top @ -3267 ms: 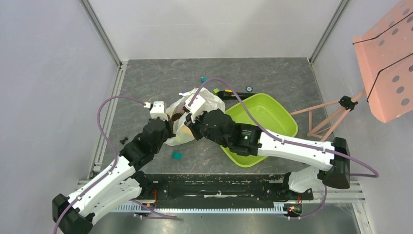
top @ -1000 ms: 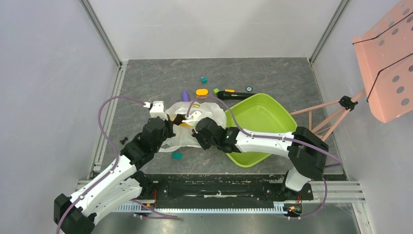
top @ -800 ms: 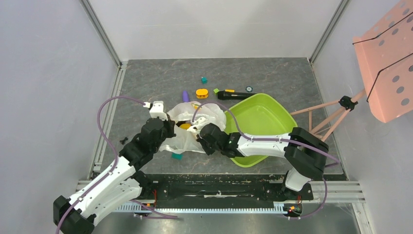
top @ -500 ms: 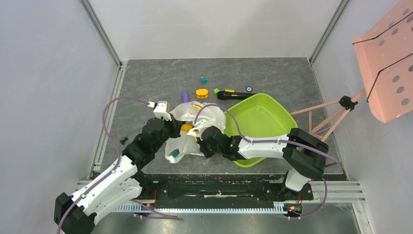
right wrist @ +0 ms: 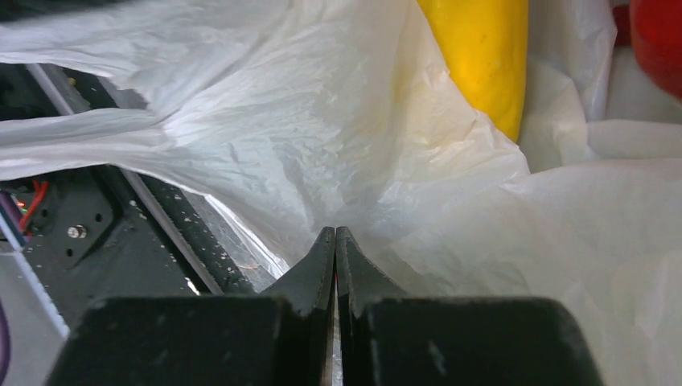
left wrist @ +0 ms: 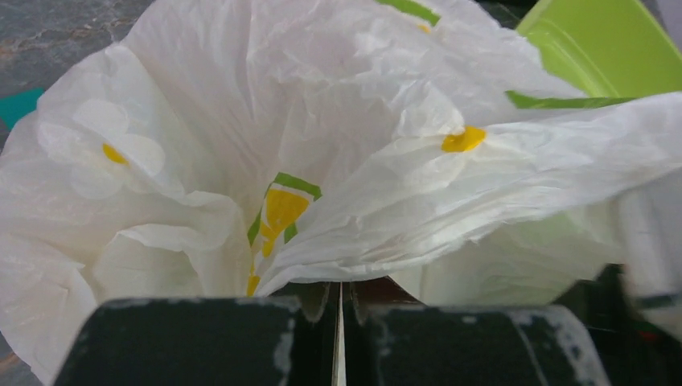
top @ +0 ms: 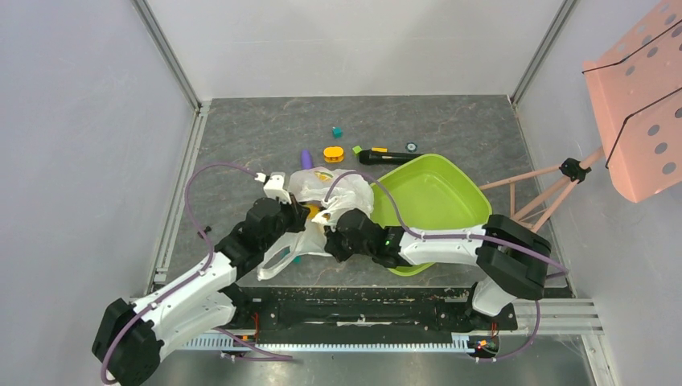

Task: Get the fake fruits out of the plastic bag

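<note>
Left gripper point(left wrist: 339, 304): clamped on plastic bag point(left wrist: 241, 121).
Right gripper point(right wrist: 334, 241): likewise clamped on it.
Yellow pear point(right wrist: 481, 56): upper right of my right tips.

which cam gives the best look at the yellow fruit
The right wrist view: the yellow fruit fills the top of the frame, close up, partly wrapped by the plastic bag. The top external view shows only a small yellow patch of it. The left wrist view shows only bag film, no fruit.
</note>
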Robot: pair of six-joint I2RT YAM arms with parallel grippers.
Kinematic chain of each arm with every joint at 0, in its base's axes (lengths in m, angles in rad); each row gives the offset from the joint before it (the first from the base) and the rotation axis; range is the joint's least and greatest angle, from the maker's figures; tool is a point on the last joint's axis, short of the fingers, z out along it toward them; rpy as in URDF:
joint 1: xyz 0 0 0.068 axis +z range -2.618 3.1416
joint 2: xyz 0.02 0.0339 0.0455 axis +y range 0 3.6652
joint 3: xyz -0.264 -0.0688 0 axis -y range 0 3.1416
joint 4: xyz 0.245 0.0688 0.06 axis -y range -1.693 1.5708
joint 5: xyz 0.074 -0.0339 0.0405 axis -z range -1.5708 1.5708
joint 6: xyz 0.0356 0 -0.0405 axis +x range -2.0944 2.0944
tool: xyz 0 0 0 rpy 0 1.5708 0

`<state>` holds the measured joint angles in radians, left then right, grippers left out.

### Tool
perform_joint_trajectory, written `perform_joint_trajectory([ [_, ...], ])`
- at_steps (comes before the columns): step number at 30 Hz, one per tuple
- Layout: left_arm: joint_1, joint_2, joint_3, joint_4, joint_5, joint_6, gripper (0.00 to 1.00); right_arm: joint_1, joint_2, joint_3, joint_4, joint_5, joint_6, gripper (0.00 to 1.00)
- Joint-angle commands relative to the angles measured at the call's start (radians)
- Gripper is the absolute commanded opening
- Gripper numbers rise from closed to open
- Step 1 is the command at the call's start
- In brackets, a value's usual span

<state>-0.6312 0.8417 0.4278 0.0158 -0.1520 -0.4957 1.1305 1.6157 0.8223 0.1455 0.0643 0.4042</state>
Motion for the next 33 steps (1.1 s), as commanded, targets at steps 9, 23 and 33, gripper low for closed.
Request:
perform_joint_trajectory([
  [9, -0.015, 0.107, -0.065, 0.044, -0.188, -0.083, 0.02, 0.004, -0.109, 0.059, -0.006, 0.087, -0.021, 0.02],
  [23, -0.016, 0.101, -0.085, -0.057, -0.175, -0.130, 0.02, -0.059, 0.059, 0.316, -0.068, 0.079, -0.112, 0.16],
  [33, -0.016, 0.059, -0.140, -0.060, -0.124, -0.176, 0.02, -0.122, 0.188, 0.404, -0.108, -0.029, -0.176, 0.44],
])
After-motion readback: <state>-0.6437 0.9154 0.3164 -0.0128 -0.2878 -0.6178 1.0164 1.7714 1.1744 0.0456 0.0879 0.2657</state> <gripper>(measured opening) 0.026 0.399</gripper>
